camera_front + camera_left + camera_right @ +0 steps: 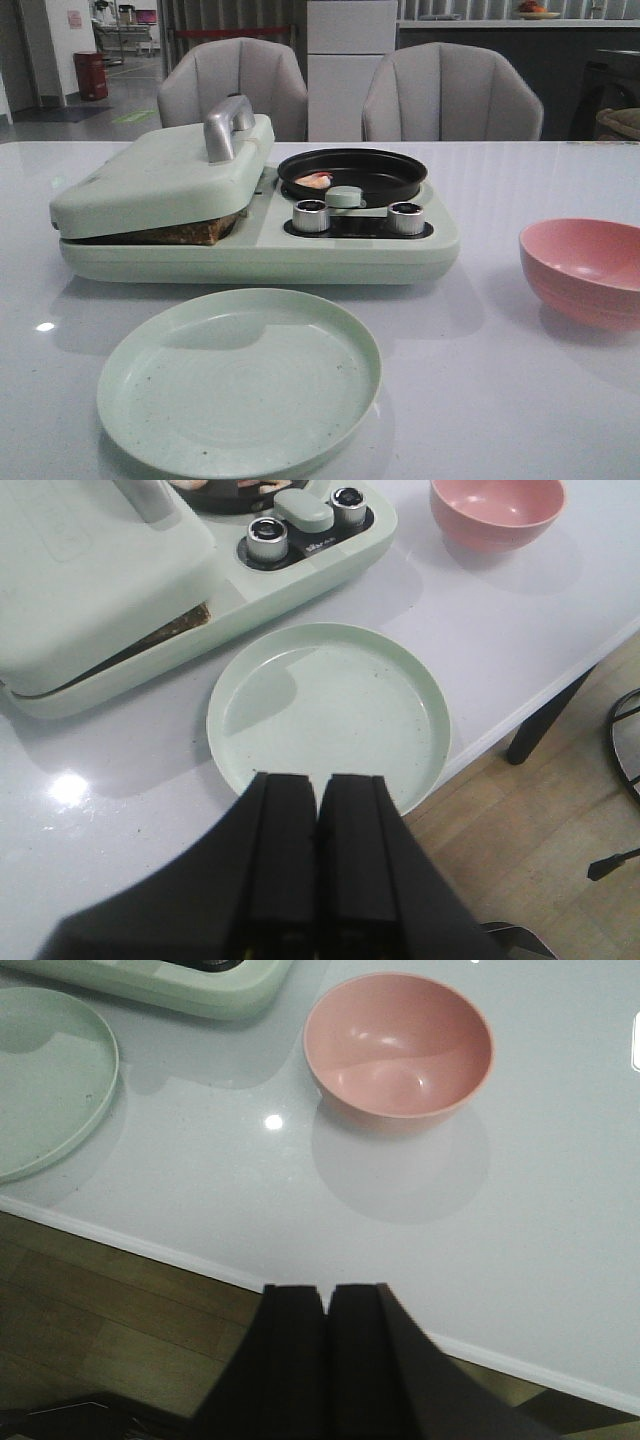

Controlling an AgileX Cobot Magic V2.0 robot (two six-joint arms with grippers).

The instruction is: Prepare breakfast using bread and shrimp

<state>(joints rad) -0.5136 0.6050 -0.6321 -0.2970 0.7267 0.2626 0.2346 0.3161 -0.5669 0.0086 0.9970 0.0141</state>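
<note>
White table point(560, 400), no legible labels

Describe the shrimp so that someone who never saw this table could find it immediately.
Find the mint-green breakfast maker in the middle of the white table. On its right half sits a round black pan, behind two silver knobs. The shrimp is the only small pinkish-orange piece lying in that pan, at its left side.

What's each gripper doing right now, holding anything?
Left gripper: closed, empty, above the green plate.
Right gripper: closed, empty, near the pink bowl.
</note>
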